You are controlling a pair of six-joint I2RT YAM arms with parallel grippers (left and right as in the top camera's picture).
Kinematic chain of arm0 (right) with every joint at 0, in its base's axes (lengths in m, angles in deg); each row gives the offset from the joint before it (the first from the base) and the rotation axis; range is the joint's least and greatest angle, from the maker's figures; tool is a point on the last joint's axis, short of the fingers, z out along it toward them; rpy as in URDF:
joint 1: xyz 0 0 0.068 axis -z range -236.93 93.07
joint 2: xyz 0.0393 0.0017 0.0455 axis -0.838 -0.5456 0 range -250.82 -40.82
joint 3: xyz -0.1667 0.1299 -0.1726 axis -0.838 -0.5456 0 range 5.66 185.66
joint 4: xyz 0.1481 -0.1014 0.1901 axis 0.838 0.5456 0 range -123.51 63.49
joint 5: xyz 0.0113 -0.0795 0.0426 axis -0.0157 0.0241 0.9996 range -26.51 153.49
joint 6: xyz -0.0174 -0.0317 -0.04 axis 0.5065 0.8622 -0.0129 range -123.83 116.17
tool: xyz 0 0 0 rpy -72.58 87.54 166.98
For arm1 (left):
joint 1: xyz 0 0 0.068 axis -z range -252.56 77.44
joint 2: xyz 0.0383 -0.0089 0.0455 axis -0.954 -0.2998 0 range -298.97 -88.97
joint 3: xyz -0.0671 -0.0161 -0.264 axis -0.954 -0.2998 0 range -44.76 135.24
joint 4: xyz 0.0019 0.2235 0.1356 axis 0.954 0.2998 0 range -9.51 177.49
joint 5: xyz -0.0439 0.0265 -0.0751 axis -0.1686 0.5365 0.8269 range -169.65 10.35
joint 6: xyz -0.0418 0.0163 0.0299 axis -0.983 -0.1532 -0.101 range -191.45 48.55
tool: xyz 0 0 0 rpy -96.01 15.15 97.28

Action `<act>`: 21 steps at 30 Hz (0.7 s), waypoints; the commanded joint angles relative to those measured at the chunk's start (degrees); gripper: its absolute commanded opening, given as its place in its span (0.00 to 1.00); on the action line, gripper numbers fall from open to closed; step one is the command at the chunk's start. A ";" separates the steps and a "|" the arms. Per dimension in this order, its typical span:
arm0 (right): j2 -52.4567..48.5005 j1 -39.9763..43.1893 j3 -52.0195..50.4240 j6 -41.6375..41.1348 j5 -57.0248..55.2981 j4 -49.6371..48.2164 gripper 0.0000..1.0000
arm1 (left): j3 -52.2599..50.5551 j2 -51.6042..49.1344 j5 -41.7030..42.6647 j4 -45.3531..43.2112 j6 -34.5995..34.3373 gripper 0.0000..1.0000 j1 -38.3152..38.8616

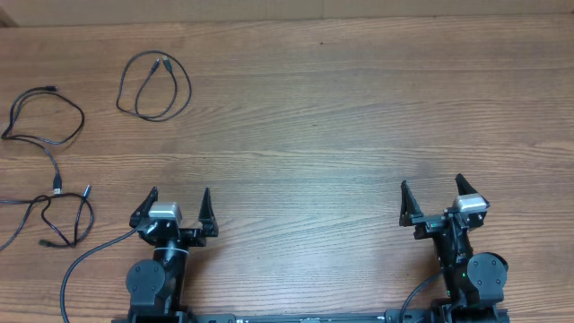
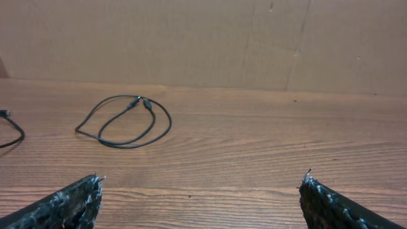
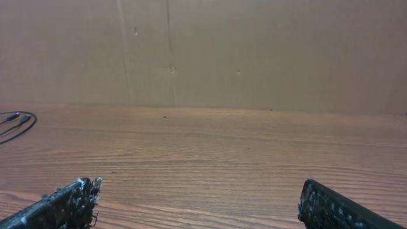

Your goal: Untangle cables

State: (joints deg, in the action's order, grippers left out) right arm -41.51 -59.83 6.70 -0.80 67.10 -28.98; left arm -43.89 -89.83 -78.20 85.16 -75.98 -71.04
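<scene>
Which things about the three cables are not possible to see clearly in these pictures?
1. Overhead: the near cable runs off the left edge, so part of it is cut off.
2. Overhead: whether the plug of the middle cable touches the near cable is too small to tell.
3. Right wrist: the loop cable is cut by the left edge.
4. All views: the plug types are too small to tell.

Three black cables point(image 1: 162, 65) — separate loops.

table point(image 1: 359, 108): matt grained wood | cables point(image 2: 138, 102): smooth black sheath | gripper fingers point(image 2: 70, 207): rough, gritty black
</scene>
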 commanded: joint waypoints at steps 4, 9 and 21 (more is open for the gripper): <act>0.52 -0.35 -0.66 0.04 -0.76 -0.13 1.00 | -0.50 0.61 -0.37 -0.17 -0.79 1.00 0.37; 0.52 -0.35 -0.66 0.02 -1.07 0.02 1.00 | -0.50 0.61 -0.39 -0.17 -0.79 1.00 0.37; 0.52 -0.35 -0.63 -5.16 -3.32 0.22 1.00 | -0.50 0.61 -0.39 -0.17 -0.79 1.00 0.37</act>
State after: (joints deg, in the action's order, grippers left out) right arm -41.51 -59.85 6.72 -3.77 65.29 -28.71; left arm -43.94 -89.83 -78.20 85.16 -75.98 -71.04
